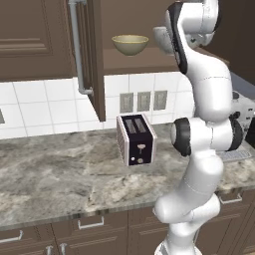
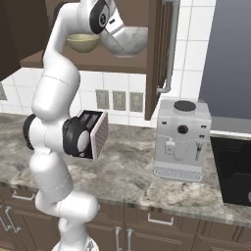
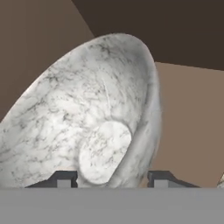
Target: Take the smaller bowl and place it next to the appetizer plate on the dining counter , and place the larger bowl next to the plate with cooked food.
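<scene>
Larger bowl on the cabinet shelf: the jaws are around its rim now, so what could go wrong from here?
The jaws straddle only the near rim of the larger bowl; a thin edge grip on a wide, deep bowl may let it tip or slip on lifting.
The smaller bowl sits just beside it on the shelf, so a swing sideways could knock it.
Pulling out, the bowl might clip the open cabinet door, or fall towards the toaster below.

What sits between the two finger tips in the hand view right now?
The near rim and wall of the larger bowl; the gripper straddles it, one tip inside, one outside, seen in the hand view.
</scene>
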